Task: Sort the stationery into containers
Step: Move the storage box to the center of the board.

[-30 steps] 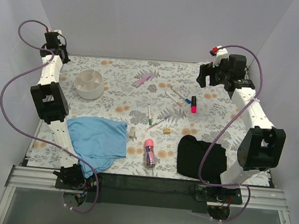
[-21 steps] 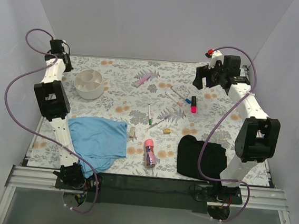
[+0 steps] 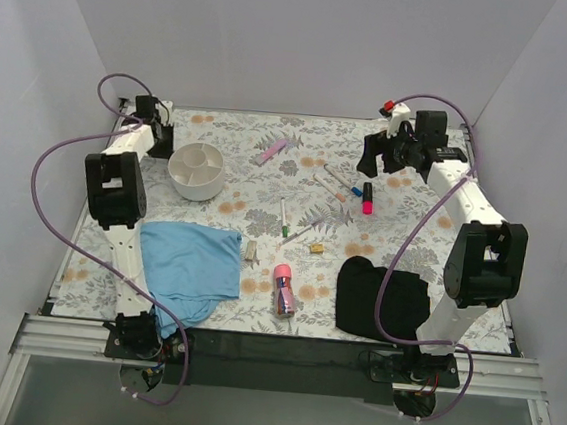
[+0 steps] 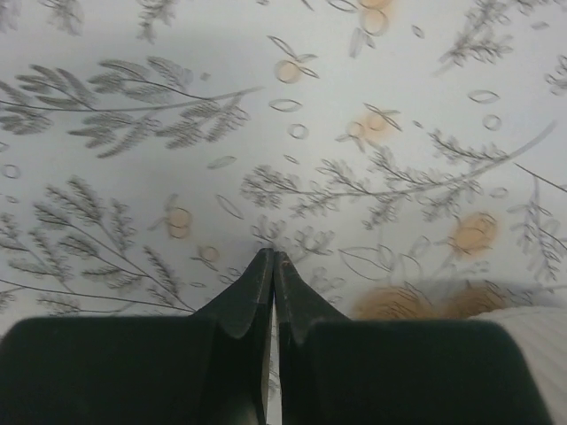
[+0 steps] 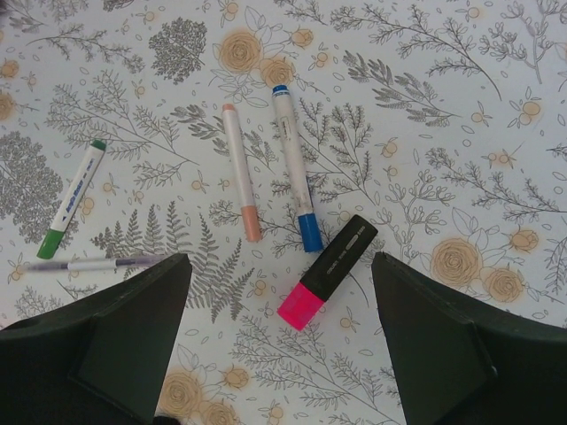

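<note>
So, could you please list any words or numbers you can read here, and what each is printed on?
No text is legible.
Green marker: blue print along the barrel, too small to read.
Blue marker: small print on the barrel, too small.
Highlighter: faint print on the black body, too blurred.
Pink tube: label too small to read.
</note>
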Controlling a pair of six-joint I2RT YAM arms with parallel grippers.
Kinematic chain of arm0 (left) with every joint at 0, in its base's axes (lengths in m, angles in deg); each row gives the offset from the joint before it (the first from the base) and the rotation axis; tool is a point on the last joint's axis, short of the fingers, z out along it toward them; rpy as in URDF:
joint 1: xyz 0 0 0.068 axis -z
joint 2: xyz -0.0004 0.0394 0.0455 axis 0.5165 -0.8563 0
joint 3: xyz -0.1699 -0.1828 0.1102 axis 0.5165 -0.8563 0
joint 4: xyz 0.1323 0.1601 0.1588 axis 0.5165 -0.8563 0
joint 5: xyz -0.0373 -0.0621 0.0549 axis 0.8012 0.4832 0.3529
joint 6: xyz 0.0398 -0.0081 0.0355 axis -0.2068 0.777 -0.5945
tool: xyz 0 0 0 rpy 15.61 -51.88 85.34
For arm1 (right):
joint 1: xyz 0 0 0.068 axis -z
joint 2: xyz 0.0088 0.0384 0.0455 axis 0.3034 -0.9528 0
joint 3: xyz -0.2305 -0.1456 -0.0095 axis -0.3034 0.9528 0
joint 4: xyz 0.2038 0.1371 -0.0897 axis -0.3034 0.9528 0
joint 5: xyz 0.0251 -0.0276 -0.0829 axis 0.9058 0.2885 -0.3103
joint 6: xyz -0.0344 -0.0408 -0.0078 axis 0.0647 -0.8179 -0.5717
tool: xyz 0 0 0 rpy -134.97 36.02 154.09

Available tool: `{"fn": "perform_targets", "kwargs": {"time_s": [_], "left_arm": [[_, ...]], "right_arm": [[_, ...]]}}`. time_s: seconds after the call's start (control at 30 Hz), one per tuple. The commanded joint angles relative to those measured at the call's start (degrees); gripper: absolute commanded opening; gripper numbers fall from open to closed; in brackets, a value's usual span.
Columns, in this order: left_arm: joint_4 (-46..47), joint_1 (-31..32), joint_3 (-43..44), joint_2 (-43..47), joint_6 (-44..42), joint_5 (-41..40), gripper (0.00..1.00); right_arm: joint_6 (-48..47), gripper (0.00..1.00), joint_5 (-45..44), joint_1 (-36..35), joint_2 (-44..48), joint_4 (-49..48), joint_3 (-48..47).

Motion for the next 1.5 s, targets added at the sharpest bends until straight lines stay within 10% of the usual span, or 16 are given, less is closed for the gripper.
{"fn": "perform_targets", "kwargs": {"time_s": [0.0, 0.67, 1.47], "left_arm": [[-2.36, 2.73, -4.49, 6.22, 1.13, 3.40, 0.00], [-1.66, 5.19, -30.42, 28.11, 2.18, 0.76, 0.00], [-1.22, 18.82, -25.95, 24.07, 5.43, 3.49, 0.00]], "right_arm": [[-0.76, 0.92, 1.39, -0.43, 1.98, -0.41, 1.48], [-2.52, 0.94, 3.85, -3.32, 4.36, -1.73, 6.31], [-1.46, 0.94, 4.99, -5.17, 2.69, -4.28, 6.67]]}}
